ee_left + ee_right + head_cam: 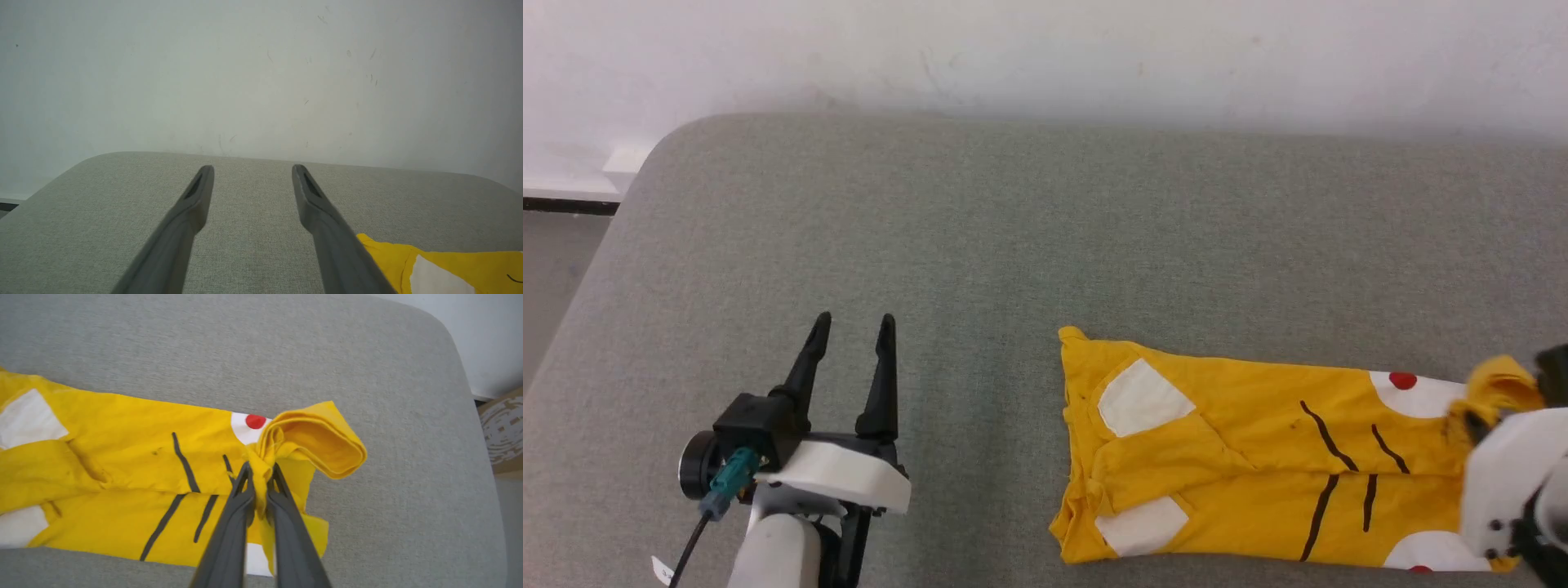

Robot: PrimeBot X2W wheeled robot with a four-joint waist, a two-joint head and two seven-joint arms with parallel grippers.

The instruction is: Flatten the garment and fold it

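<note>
The garment (pixel 1258 457), a bright yellow T-shirt with white patches, red dots and thin black lines, lies as a long folded strip on the grey padded table (pixel 1013 229). My right gripper (pixel 260 467) is shut on a bunched fold at the strip's right end, which is lifted and curled over (pixel 314 443). In the head view that gripper's pale body (pixel 1515 474) sits at the right edge, its fingertips hidden in the cloth. My left gripper (pixel 854 324) stands open over bare table, well left of the garment, holding nothing. The garment's near corner (pixel 441 265) shows beside its right finger.
A white wall (pixel 1045 57) runs behind the table. The table's rounded left corner (pixel 662 155) drops to the floor. A cardboard box (pixel 504 433) stands past the table's right end.
</note>
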